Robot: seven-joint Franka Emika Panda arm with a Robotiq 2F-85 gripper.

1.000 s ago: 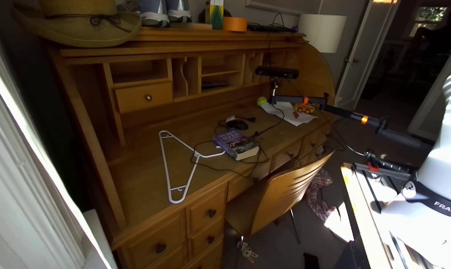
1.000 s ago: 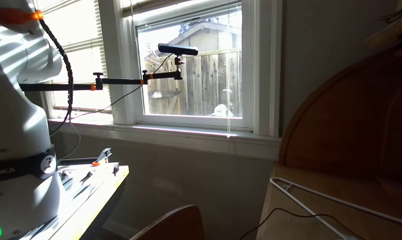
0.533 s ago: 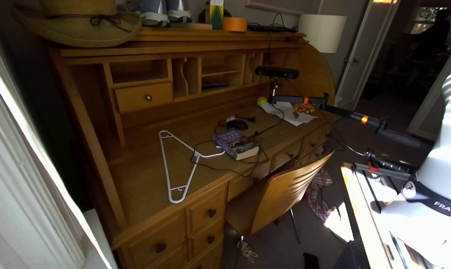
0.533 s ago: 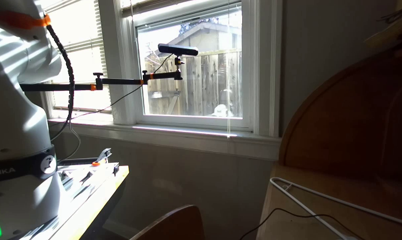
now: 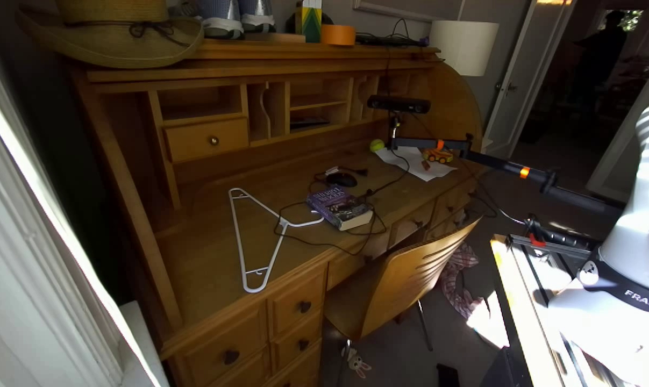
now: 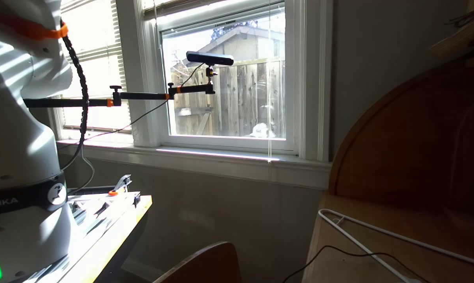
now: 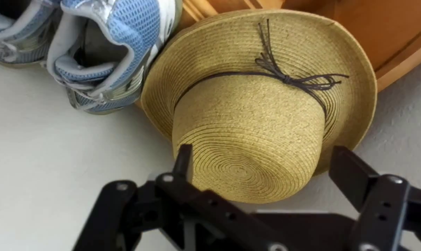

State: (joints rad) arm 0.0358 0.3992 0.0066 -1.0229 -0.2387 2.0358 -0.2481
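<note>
My black gripper (image 7: 263, 150) shows in the wrist view with its fingers wide apart and nothing between its pads. A straw hat (image 7: 252, 104) with a thin dark bow band is the nearest thing; its crown faces the camera beyond the fingers. I cannot tell whether a finger touches it. The hat (image 5: 114, 45) also sits on top of the roll-top desk (image 5: 281, 59) in an exterior view. A pair of blue and white shoes (image 7: 137, 31) stands beside it. The gripper is out of frame in both exterior views; only part of the white arm (image 6: 21, 129) shows.
On the desktop lie a white hanger (image 5: 238, 242), a purple book (image 5: 337, 207), a mouse (image 5: 341, 179), cables and a tennis ball (image 5: 377, 145). An orange roll (image 5: 338, 35) and a lamp (image 5: 464, 48) stand higher up. A wooden chair (image 5: 410, 263) stands in front. A camera boom (image 6: 142, 96) extends past the arm.
In an exterior view the arm's upper part with its orange band has moved a little right and down. A person in the far doorway has moved left. The desk things have not moved.
</note>
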